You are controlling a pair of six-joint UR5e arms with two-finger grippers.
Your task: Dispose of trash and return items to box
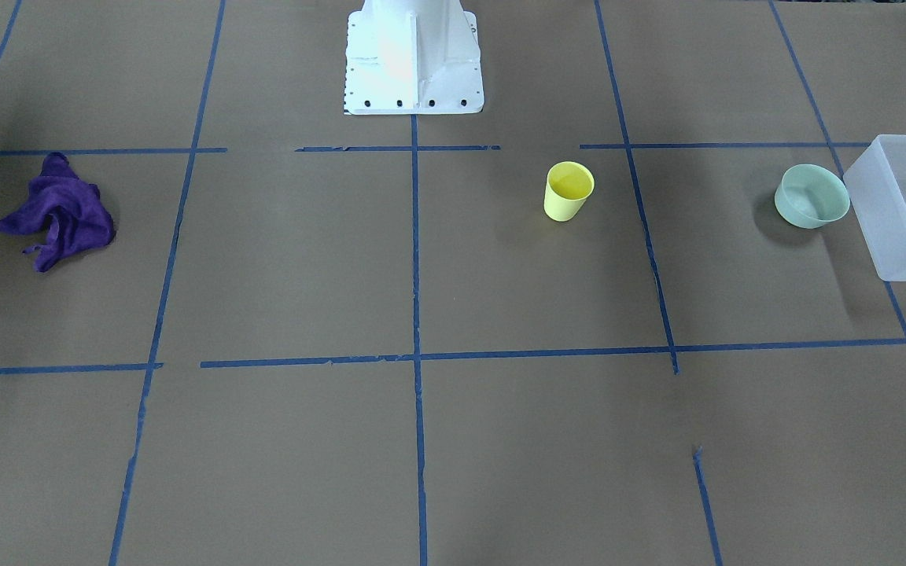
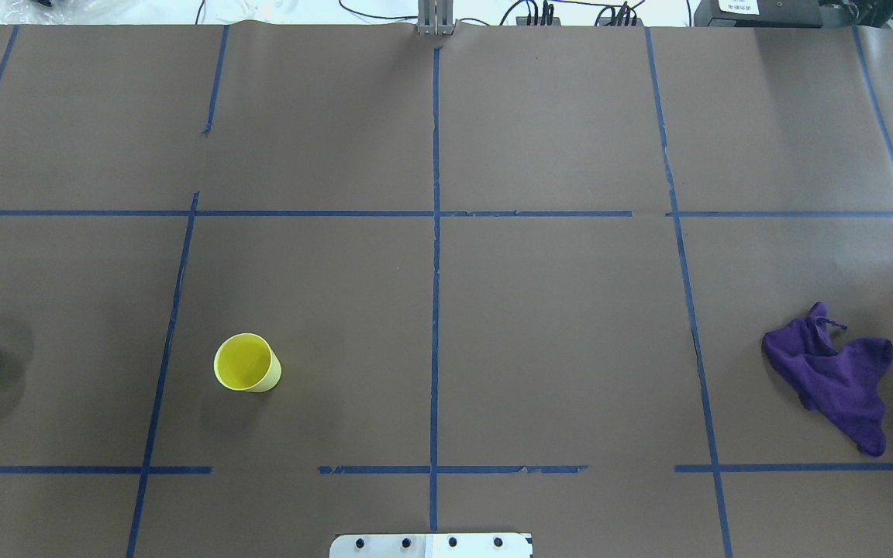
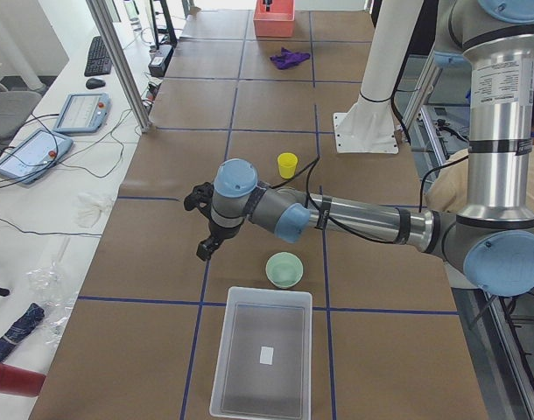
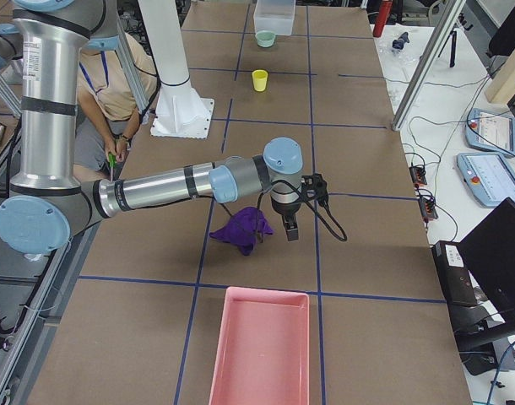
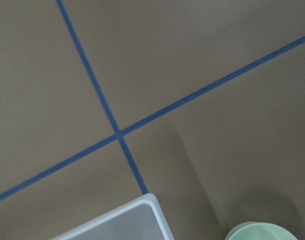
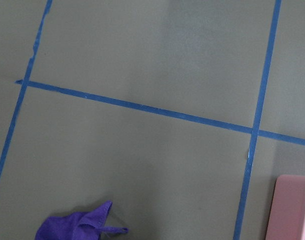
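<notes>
Three items loose on bench: cloth far left, cup (image 1: 569,191) centre-right of front view, bowl (image 1: 812,196) far right, just beside box (image 1: 885,236), not touching. Left hand (image 3: 204,250) hovers near bowl, right hand (image 4: 290,229) beside cloth (image 1: 60,211); both open. Likely bowl first: pinch rim, clear box wall, lower inside.

A brown table (image 1: 500,440) is marked into squares by blue tape (image 1: 416,314). A crumpled purple cloth (image 1: 60,211) lies on it, near a pink tray (image 4: 260,346) at one end. A white side bench (image 3: 22,210) holds a keyboard (image 3: 97,55) and a tablet (image 3: 81,111).
</notes>
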